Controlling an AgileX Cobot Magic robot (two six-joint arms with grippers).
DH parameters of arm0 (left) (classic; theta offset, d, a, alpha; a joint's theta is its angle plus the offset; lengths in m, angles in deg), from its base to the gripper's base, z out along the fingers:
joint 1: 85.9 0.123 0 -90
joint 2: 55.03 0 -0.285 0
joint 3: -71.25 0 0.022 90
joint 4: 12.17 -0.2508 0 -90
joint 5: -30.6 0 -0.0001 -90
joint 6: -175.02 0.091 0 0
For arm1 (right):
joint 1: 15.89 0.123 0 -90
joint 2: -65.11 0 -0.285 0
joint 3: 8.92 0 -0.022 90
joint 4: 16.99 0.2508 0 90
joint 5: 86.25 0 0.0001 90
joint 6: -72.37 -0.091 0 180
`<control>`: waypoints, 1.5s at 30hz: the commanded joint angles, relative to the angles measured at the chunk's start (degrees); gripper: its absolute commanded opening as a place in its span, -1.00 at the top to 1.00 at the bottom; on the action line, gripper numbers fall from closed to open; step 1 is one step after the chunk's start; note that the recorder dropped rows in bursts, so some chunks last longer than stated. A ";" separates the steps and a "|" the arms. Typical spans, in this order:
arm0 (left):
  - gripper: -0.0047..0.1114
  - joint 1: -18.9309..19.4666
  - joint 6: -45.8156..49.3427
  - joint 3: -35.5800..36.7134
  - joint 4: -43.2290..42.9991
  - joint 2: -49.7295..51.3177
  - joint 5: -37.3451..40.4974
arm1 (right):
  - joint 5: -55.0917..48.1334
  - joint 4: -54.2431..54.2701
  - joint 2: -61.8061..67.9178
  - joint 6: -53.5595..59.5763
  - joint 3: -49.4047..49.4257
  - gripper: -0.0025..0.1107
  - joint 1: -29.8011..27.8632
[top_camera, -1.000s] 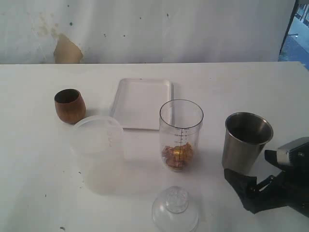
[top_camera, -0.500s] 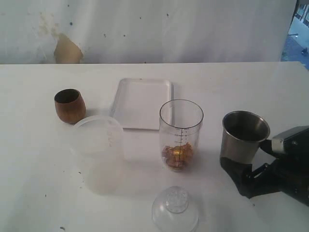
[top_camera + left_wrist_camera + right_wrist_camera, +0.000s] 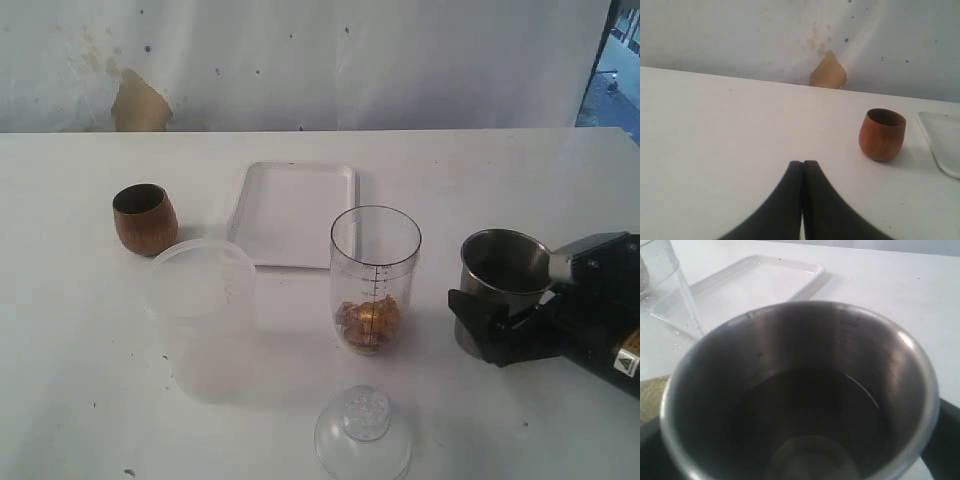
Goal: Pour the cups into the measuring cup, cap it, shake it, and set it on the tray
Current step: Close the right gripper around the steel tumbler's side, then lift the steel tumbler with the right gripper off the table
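**Right jaws wide round the tumbler, left fingers shut**

The right gripper (image 3: 500, 322) stands spread on either side of the tumbler (image 3: 505, 275), which has liquid in it; I cannot tell whether they touch. Near its fingers stands the measuring cup (image 3: 375, 270), its black scale too small to read. The tray (image 3: 295, 205) lies beyond. The left gripper (image 3: 802, 170) is pressed together, empty, with the wooden cup (image 3: 882, 135) ahead of it, apart.

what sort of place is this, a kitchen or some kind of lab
Most likely a robot test bench, not a kitchen: a white table against a stained white backdrop, a few props laid out such as a measuring cup and white tray, and an end effector straddling a steel tumbler.
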 commanded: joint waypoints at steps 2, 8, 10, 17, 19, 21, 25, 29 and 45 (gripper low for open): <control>0.92 0.08 -0.21 0.25 0.53 -0.32 -0.28 | 3.02 0.14 3.74 -0.17 -1.69 -0.90 0.05; 0.92 0.08 -0.21 0.25 0.53 -0.32 -0.28 | 3.35 0.26 6.86 0.16 -3.01 -0.90 0.05; 0.92 0.08 -0.21 0.25 0.53 -0.32 -0.28 | 3.35 0.26 7.39 0.16 -3.76 -0.90 0.05; 0.92 0.08 -0.21 0.25 0.53 -0.32 -0.28 | 3.35 0.03 9.70 -0.20 -5.49 -0.90 0.05; 0.92 0.08 -0.21 0.25 0.53 -0.32 -0.28 | 3.35 -0.44 9.70 -0.43 -5.74 -0.90 0.05; 0.92 0.08 -0.21 0.25 0.53 -0.32 -0.28 | 3.35 -0.44 9.70 -0.43 -5.74 -0.90 0.05; 0.92 0.08 -0.21 0.25 0.53 -0.32 -0.28 | 3.35 -1.26 9.70 -0.31 -5.74 -0.90 0.05; 0.92 0.08 -0.21 0.25 0.53 -0.32 -0.28 | 3.35 -1.26 8.99 -2.59 -6.24 -0.90 0.05; 0.92 0.08 -0.21 0.25 0.53 -0.32 -0.28 | 3.35 -1.24 8.40 -3.20 -6.24 -0.90 0.05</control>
